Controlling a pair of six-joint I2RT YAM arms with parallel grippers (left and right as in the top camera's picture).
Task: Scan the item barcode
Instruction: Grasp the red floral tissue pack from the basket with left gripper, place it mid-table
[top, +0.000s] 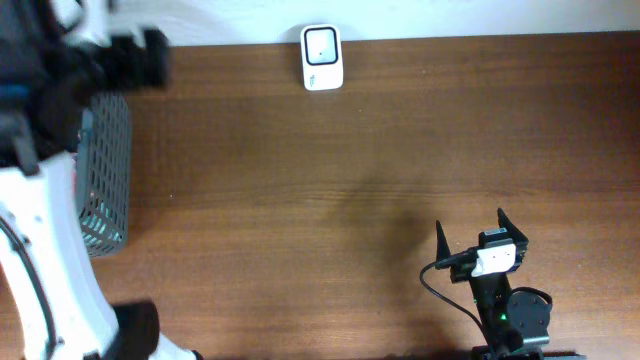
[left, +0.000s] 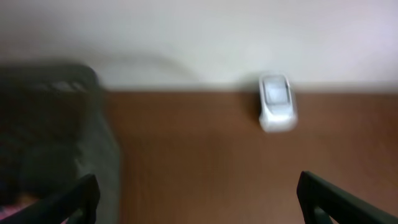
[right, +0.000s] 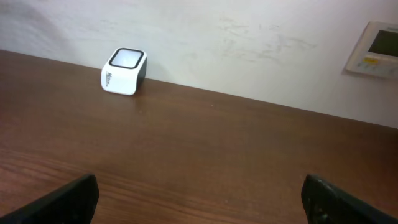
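Note:
A small white barcode scanner (top: 321, 57) stands at the table's far edge by the wall. The left wrist view shows the scanner (left: 275, 102) ahead and to the right, and the right wrist view shows the scanner (right: 124, 71) far off to the left. My left gripper (left: 199, 199) is open over bare wood beside the basket, nothing between its fingers. My right gripper (top: 471, 225) sits near the front right of the table, and the right gripper (right: 199, 193) is open and holds nothing. No item with a barcode shows in any view.
A grey mesh basket (top: 105, 170) stands at the left side of the table, and the basket (left: 56, 137) fills the left of the left wrist view, blurred. A beige wall panel (right: 376, 50) hangs at the far right. The brown table (top: 350, 170) runs up to a white wall.

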